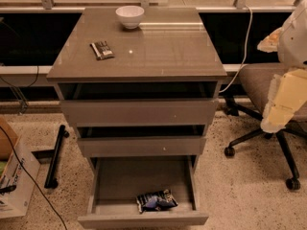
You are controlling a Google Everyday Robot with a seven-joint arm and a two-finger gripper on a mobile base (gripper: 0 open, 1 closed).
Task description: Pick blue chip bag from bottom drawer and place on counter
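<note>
The blue chip bag (156, 200) is a small, wrinkly dark-blue bag. It lies at the front of the bottom drawer (142, 220), which is pulled out. The two drawers above are partly open. The counter (158, 51) is the glossy grey-brown top of the cabinet. My gripper (272, 122) hangs at the right edge of the view, at the end of a pale yellow and white arm. It is well to the right of the cabinet, above the bag's height, and holds nothing that I can see.
A white bowl (130, 16) stands at the back of the counter, and a flat dark striped packet (102, 50) lies on its left side. An office chair (261, 87) stands right of the cabinet, behind my arm. A cardboard box (12, 178), a black bar (55, 157) and cables are on the floor at left.
</note>
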